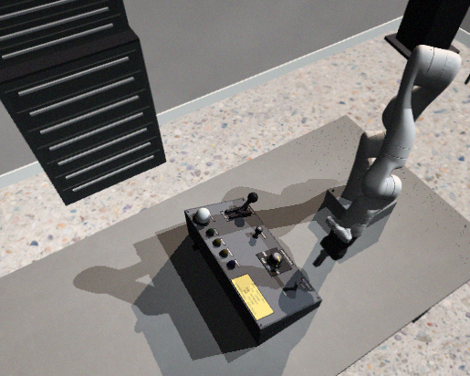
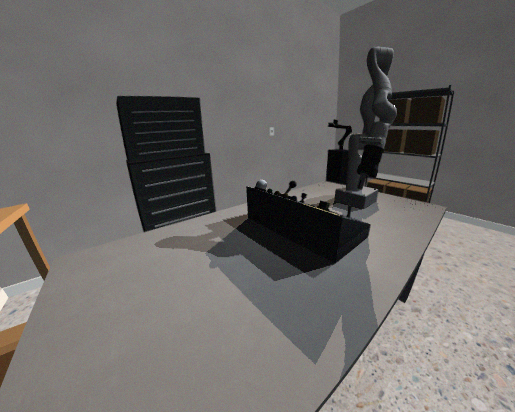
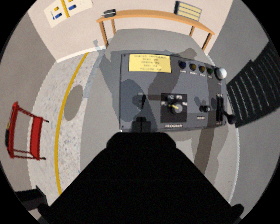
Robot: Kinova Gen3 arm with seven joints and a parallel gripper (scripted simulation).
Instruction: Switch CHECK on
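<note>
The dark console (image 1: pixel 251 269) stands on the grey table, its long side running across in front of the arm. On its top are a white dome button (image 1: pixel 202 215), a ball-topped lever (image 1: pixel 246 205), a small toggle (image 1: pixel 258 231), a round knob (image 1: pixel 275 259), a row of small buttons (image 1: pixel 221 247), a yellow label (image 1: pixel 252 297) and a small switch (image 1: pixel 295 287) near the end. The labels are too small to read, so I cannot tell which control is CHECK. My gripper (image 1: pixel 319 261) is shut and empty. It hangs above the table beside the console's arm side, apart from it. The wrist view looks down on the console (image 3: pixel 167 92).
The arm's base (image 1: pixel 345 201) stands on the table just behind the console. A black drawer cabinet (image 1: pixel 76 91) stands on the floor beyond the table. A shelf rack with boxes (image 2: pixel 418 135) is behind the arm. A wooden table (image 2: pixel 8 225) is at the left.
</note>
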